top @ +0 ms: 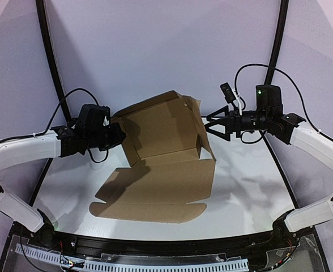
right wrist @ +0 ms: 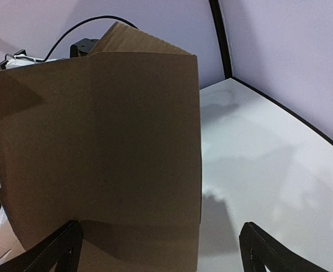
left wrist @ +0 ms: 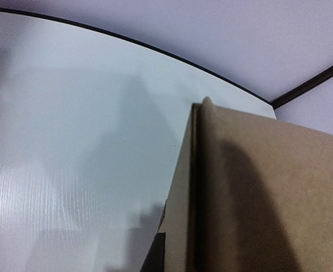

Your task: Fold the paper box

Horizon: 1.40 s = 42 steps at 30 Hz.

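The paper box stands half-raised in the middle of the bench, its lid flat toward 6 o'clock. The left claw, closed, seems to pinch its 9 o'clock wall. The right claw gapes wide at 3 o'clock. Pushing there too hard could buckle that wall or skew the box.

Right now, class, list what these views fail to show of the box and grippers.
Left wrist view: fingertips of the left gripper, cut off at bottom edge beside the paper box.
Right wrist view: box interior, hidden by its raised wall.
Top view: wall's outer face toward the right gripper, turned away.
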Available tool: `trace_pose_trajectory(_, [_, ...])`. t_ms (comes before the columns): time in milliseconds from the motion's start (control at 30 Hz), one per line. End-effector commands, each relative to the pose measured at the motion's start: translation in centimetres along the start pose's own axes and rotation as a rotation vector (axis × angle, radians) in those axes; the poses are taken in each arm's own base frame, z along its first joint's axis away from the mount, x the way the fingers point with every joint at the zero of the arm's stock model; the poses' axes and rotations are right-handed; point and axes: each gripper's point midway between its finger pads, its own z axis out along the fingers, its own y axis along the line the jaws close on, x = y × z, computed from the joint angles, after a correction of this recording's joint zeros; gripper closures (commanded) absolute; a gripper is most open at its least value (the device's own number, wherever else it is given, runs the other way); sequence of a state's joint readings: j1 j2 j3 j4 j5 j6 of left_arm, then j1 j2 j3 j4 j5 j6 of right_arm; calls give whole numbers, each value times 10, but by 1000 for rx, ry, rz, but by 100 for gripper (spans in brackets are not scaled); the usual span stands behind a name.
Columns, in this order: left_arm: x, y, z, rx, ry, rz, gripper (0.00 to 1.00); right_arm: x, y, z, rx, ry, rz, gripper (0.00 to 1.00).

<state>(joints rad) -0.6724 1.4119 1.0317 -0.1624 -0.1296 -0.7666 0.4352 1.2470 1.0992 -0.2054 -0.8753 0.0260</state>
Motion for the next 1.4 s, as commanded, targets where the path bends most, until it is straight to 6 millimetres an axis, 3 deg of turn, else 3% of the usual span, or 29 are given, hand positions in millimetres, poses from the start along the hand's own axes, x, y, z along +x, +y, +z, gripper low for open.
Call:
trace_pose_trajectory(0, [-13,-11,-4,19,-24,-43,99,-8,3,13,-28,-34,-10,2])
trace_pose_trajectory(367, [-6,0,3,-46,3,-38,99,11,-2,51,32,7,-59,2])
trace_pose_trajectory(767, [-4,9,1,-94,13,-31,99,21,-10,72,169,48,-180,2])
trace_pose_trajectory(1167, [3,16,6,-121,36,-37,99,5,26,72,-2,-1,-28,2])
trace_pose_trajectory(1367, [1,-4,4,-13,33,-17,99,19,-10,73,191,65,7,2])
